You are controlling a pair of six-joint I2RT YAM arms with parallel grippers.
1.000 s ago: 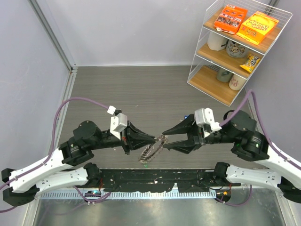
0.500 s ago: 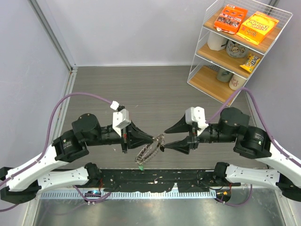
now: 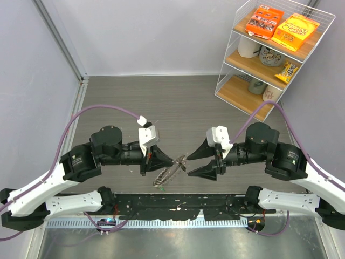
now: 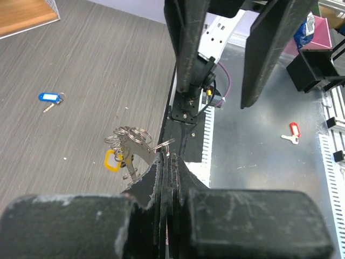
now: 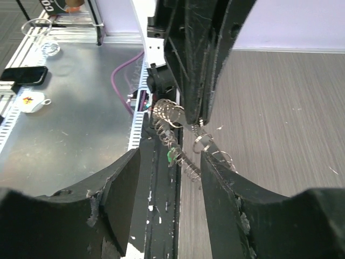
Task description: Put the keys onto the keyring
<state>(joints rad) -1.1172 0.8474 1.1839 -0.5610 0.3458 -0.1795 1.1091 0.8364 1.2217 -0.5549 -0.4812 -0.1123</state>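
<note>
Progress is judged partial. The thin silvery metal keyring [image 3: 168, 175], fringed with many small keys and split rings, hangs in the air over the middle of the near edge of the grey wood-grain table [image 3: 161, 102]. The black left gripper [image 3: 171, 160] holds it, with both fingers pressed together on the ring's edge. A small green tag [image 5: 171, 156] hangs among the pieces on the ring, so that item counts as fitted.

The black right gripper [image 3: 188, 164] faces the ring from the opposite side, just beside it. Its fingers are spread and carry nothing, so no key is being threaded on at this moment.

Work left, as far as the views show:
- A small silvery key with a blue plastic tag [image 4: 49, 97] lies loose on the table, well apart from the ring.
- A yellow plastic tag lies on the table beyond the ring.
- A small key with a red tag [image 4: 291, 129] lies on the bare metal bench [image 4: 253, 156] beyond the table's near edge.

Whether other loose keys lie out of view cannot be told.
</note>
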